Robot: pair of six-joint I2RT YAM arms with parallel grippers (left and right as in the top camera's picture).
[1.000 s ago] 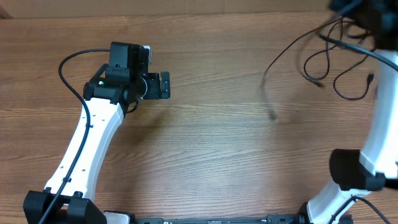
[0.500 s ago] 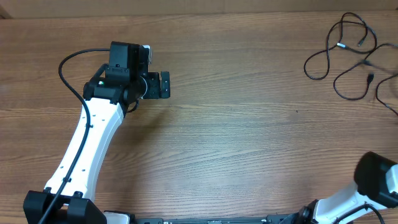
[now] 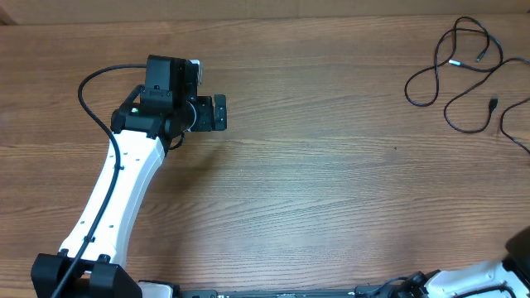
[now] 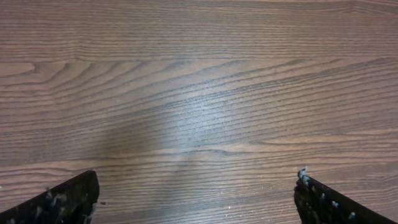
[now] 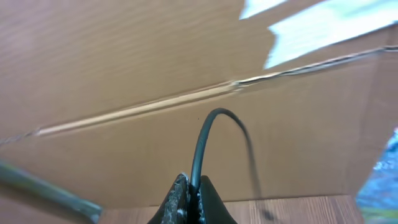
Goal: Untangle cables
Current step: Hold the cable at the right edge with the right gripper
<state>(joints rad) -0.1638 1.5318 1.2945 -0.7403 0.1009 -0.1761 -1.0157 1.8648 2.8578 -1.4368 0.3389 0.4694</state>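
Overhead, cables (image 3: 470, 87) partly past right edge.

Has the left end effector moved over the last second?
No. In the overhead view the left end effector sits over the same spot of the table.

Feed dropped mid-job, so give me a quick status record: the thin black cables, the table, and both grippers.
cables: thin black flexible cables, loosely looped and overlapping at the far right corner of the brown wooden table
left gripper: open, empty, over bare wood, far from the cables
right gripper: shut on one black cable; outside the overhead view
task state: loops not yet separated
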